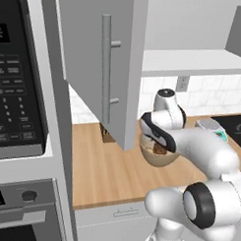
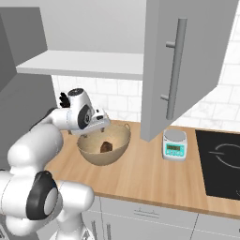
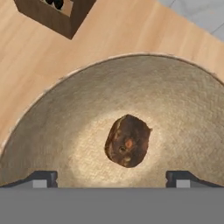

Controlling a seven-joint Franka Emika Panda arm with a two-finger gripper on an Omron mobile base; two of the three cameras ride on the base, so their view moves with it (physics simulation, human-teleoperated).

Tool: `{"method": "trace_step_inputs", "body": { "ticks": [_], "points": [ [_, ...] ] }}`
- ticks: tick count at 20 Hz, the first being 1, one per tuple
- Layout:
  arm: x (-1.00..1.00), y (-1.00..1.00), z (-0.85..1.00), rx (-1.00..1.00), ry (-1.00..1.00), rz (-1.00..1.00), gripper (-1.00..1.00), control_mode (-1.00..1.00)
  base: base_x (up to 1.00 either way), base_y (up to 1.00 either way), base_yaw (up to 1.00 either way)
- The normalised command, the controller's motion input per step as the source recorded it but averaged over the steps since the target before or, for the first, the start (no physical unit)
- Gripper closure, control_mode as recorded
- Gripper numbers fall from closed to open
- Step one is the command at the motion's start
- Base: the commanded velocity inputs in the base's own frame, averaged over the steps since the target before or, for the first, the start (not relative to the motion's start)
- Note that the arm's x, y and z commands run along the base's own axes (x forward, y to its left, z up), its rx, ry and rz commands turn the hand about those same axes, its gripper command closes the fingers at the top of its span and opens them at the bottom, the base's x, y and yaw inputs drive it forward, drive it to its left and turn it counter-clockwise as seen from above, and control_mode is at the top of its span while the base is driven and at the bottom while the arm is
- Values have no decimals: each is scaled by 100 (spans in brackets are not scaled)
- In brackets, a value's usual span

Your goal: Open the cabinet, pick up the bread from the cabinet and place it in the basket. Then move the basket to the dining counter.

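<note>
The cabinet hangs open above the wooden worktop, both doors swung out. On the worktop sits the basket, with the bread lying loose at its bottom. The gripper hovers just above the basket, fingertips spread wide and empty. A small scale stands beside it, its display unreadable.

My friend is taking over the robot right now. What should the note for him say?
Gripper: open, empty, hovering over the basket.
Bread: lying at the bottom of the basket.
Basket: on the wooden worktop, below the cabinet, whose doors are open.
Done: cabinet opened, bread put in the basket.
Left: grasp the basket and move it to the dining counter.
</note>
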Motion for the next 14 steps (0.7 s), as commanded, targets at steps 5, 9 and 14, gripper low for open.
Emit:
{"method": "trace_step_inputs", "body": {
  "ticks": [5, 9, 14],
  "points": [
    [-55, 45, -5, 2, 9, -5, -100, -100, 0, 0, 0],
    [-1, 0, -11, 1, 10, -1, -100, -100, 0, 0, 0],
    [-11, 0, -6, 0, 7, 0, -100, -100, 0, 0, 0]
  ]
}}
